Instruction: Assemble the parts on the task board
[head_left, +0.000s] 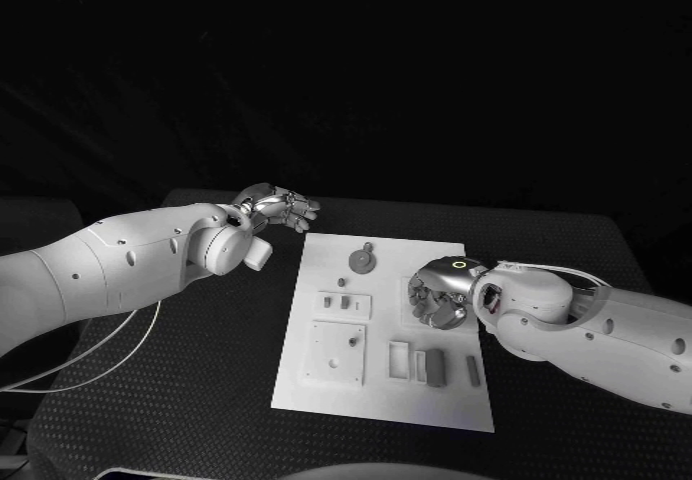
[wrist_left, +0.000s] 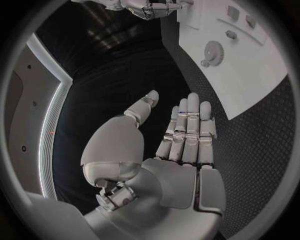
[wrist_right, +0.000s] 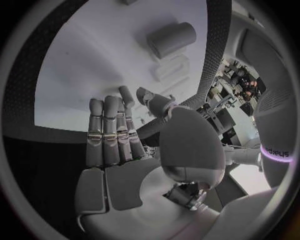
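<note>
L arm (head_left: 101, 270) comes in from the left side, forearm angled up toward the far side of table. Left hand (head_left: 278, 208) at its end, holding nothing, fingers (wrist_left: 189, 127) straight and side by side, thumb (wrist_left: 141, 108) apart from them, palm flat in wrist view. R arm (head_left: 606, 335) enters from right side, reaching inward. Right hand (head_left: 437, 292) hangs palm-down, fingers (wrist_right: 111, 132) extended together, thumb (wrist_right: 155, 102) out to the side, nothing in grasp.
</note>
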